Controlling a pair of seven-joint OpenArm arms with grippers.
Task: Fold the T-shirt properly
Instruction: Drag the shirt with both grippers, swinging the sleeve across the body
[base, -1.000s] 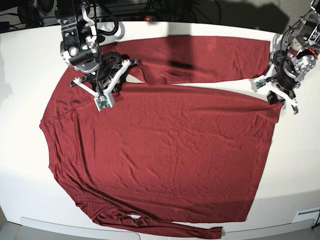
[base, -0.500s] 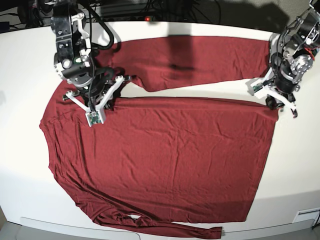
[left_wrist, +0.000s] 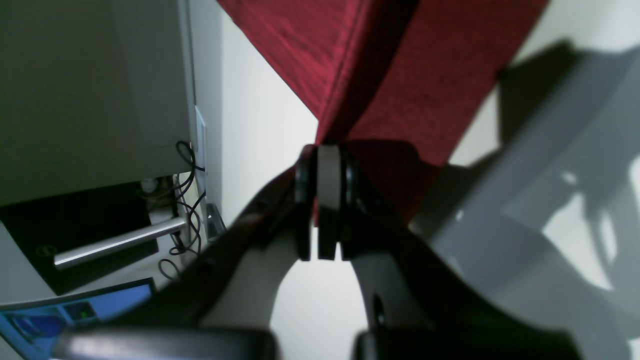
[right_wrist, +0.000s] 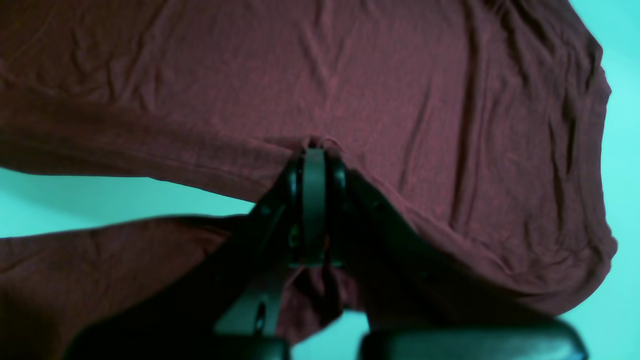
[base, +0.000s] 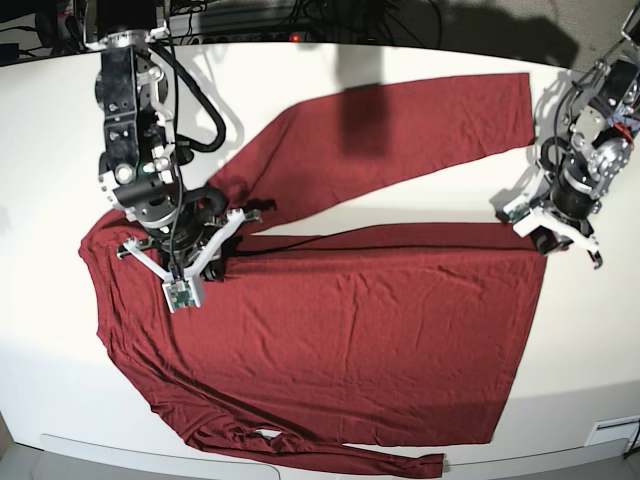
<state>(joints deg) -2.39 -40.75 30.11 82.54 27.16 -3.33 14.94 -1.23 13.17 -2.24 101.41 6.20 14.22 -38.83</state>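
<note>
The T-shirt (base: 350, 330), dark red and long-sleeved, lies spread over the white table (base: 60, 130). One sleeve runs diagonally toward the far right and the other lies along the front edge. My right gripper (base: 205, 255) is shut on the shirt's far edge near the armpit. In the right wrist view the right gripper (right_wrist: 314, 150) pinches a small bunch of T-shirt (right_wrist: 350, 75) fabric. My left gripper (base: 547, 235) is shut on the far hem corner. Up close, the left gripper (left_wrist: 322, 150) clamps that corner of the T-shirt (left_wrist: 415, 90).
Cables and dark equipment (base: 290, 15) line the table's far edge. A white box (base: 612, 432) sits at the front right corner. Beyond the table edge in the left wrist view stand a grey cabinet (left_wrist: 95, 90) and a metal bar (left_wrist: 115, 242).
Both grippers have drawn the shirt's far edge toward the front of the table. The body now covers less depth and the far sleeve has been pulled into a diagonal.
</note>
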